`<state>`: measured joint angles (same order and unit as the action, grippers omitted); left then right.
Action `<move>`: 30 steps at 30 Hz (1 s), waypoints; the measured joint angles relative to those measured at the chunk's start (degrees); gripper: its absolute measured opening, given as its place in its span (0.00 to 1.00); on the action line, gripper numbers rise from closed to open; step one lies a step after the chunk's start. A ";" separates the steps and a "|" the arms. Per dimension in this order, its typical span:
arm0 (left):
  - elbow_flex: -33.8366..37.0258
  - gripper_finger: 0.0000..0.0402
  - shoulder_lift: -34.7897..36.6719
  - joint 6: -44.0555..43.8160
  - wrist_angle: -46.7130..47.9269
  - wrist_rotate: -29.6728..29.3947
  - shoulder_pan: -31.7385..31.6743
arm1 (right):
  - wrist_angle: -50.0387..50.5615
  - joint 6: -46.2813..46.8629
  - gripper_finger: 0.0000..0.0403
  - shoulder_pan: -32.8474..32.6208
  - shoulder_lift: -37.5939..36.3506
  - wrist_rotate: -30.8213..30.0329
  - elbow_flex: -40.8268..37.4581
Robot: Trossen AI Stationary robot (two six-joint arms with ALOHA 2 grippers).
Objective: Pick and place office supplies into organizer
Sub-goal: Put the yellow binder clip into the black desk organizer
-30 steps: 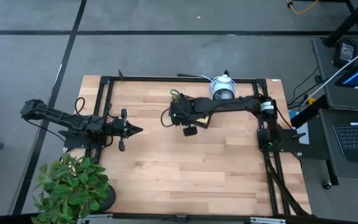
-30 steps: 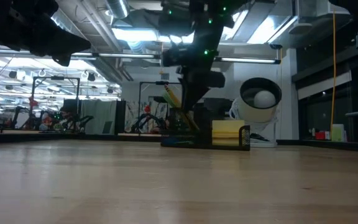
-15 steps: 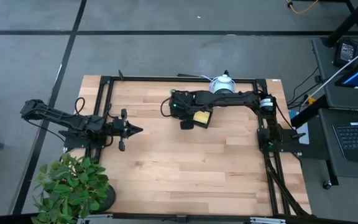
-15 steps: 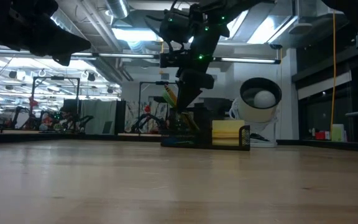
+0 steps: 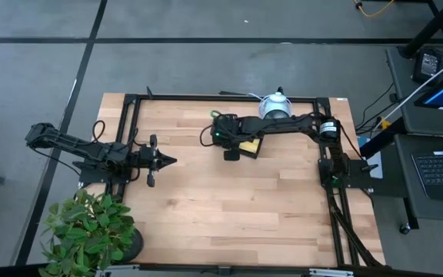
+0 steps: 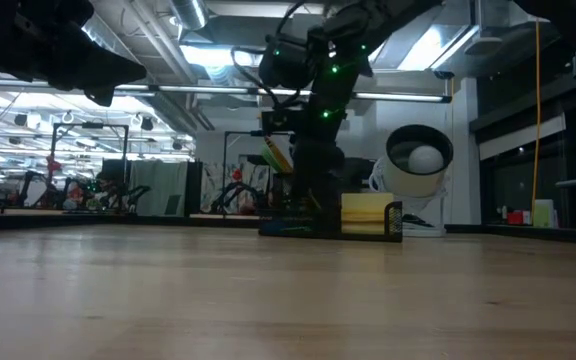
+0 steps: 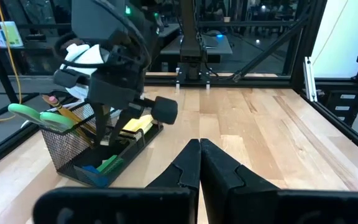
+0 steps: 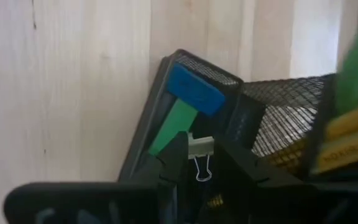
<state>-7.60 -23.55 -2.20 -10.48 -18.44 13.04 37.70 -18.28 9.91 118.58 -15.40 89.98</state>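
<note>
The black mesh organizer (image 5: 246, 145) stands at the far middle of the table. It holds green-handled scissors (image 7: 27, 112), pencils (image 7: 73, 116), a yellow sticky-note pad (image 6: 368, 212), and a blue piece (image 8: 195, 91) and a green piece (image 8: 173, 128) in its low front compartment. My right gripper (image 8: 197, 150) slants down over that front compartment, part open over a small binder clip (image 8: 201, 147). My left gripper (image 7: 199, 147) waits shut and level at the table's left (image 5: 168, 161), holding nothing. My right gripper reaches for the small binder clip with its two fingers part open, with the clip's pale body (image 8: 202, 145) at the fingertips and its wire handles (image 8: 199, 172) between the fingers. The fingers come slanting down from above. The clip lies in the organizer's front compartment; whether the fingers touch it I cannot tell.
A white round lens-faced device (image 5: 275, 109) stands just beyond the organizer at the far edge. A potted plant (image 5: 91, 231) sits off the near left corner. Black frame rails (image 5: 129, 131) run along the table's left, far and right sides. Bare wood fills the near half.
My right gripper has sunk toward the organizer and shifted a little toward the far edge, rolling slightly, with its fingers still part open over the clip. The left arm has kept still.
</note>
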 joint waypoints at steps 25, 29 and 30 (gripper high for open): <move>0.00 0.01 0.00 -0.07 0.00 0.01 0.00 | -6.72 2.84 0.24 -0.35 0.02 -0.02 -4.94; 0.00 0.00 0.00 -0.24 0.00 0.01 0.00 | -6.72 2.82 0.29 -0.35 0.02 -0.04 -4.94; 0.00 0.00 0.00 -0.22 -0.01 0.01 0.00 | -6.72 2.82 0.30 -0.35 0.02 -0.08 -4.94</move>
<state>-7.60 -23.55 -2.42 -10.49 -18.42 13.04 30.98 -15.46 9.56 118.61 -15.48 85.03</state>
